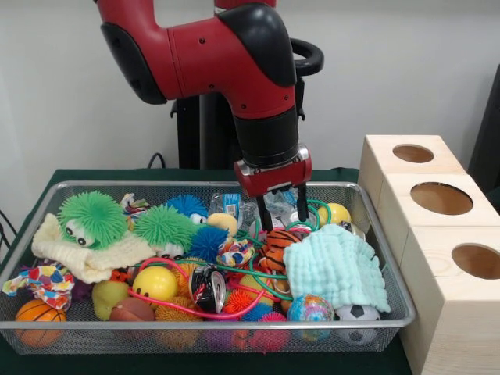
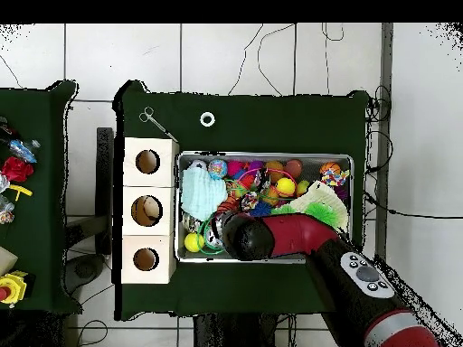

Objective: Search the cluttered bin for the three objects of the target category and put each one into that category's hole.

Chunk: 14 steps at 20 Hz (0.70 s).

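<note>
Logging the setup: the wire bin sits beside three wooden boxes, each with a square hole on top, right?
Not quite. The front view shows round holes, not square, on top of the three wooden boxes. The rest holds: they stand in a row right beside the wire bin.

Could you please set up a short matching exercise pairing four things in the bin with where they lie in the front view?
Things:
1. basketball
2. soccer ball
3. mint cloth
4. green spiky toy

Places:
A. near right corner
B. far left, on the cream cloth
C. near left corner
D. right side, beside the gripper

Pairs: 1-C, 2-A, 3-D, 4-B
</note>
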Tool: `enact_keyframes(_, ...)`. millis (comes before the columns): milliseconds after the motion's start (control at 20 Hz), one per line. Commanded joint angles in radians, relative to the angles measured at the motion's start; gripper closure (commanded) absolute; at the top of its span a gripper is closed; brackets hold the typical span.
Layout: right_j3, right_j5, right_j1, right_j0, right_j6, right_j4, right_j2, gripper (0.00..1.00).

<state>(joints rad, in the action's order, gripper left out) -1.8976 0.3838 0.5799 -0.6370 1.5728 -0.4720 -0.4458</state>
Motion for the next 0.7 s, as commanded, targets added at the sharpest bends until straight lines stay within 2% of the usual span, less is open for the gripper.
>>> enact_keyframes(50, -0.036, 0.05, -0.041, -0.025, -0.092, -0.092, -0.048, 0.0)
enact_keyframes(400, 0.002, 0.06, 0.014, 0.001, -0.078, -0.153, 0.007, 0.0)
enact_keyframes(700, 0.02, 0.072, 0.066, 0.008, -0.061, -0.156, -0.01, 0.0)
